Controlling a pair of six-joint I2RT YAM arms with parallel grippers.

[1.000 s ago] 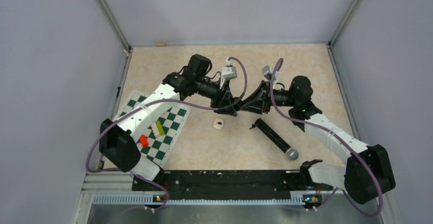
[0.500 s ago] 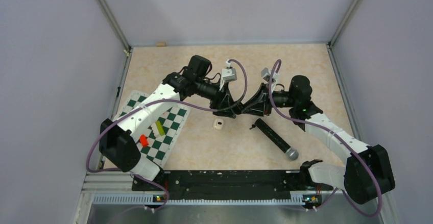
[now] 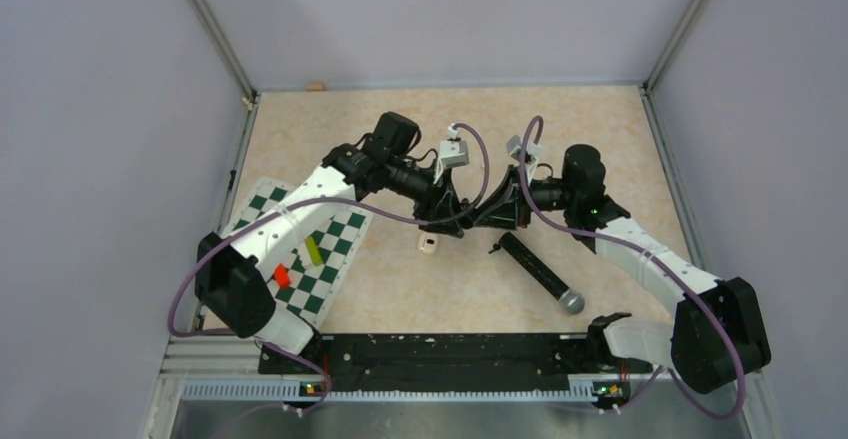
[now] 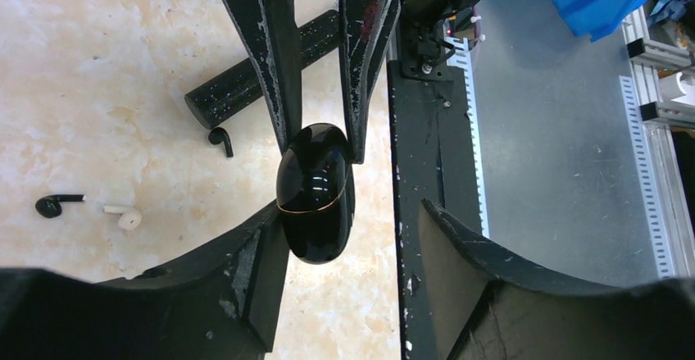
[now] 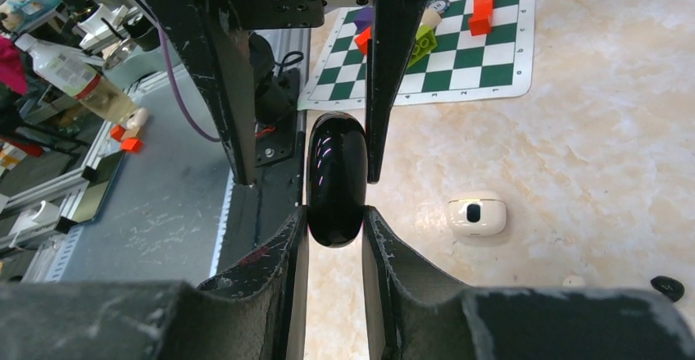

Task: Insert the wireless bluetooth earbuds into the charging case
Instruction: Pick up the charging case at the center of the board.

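Reading left to right across the left wrist view: the wireless bluetooth earbuds are being shown loose on the tabletop at lower left, not yet seated. At centre, the charging case is being held clear of the surface, pinched narrowly by the right gripper. The left gripper is being held part-open around it, presumably for lifting the lid.

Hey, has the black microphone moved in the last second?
No. The microphone lies where it did, at the same distance from the checkered mat.
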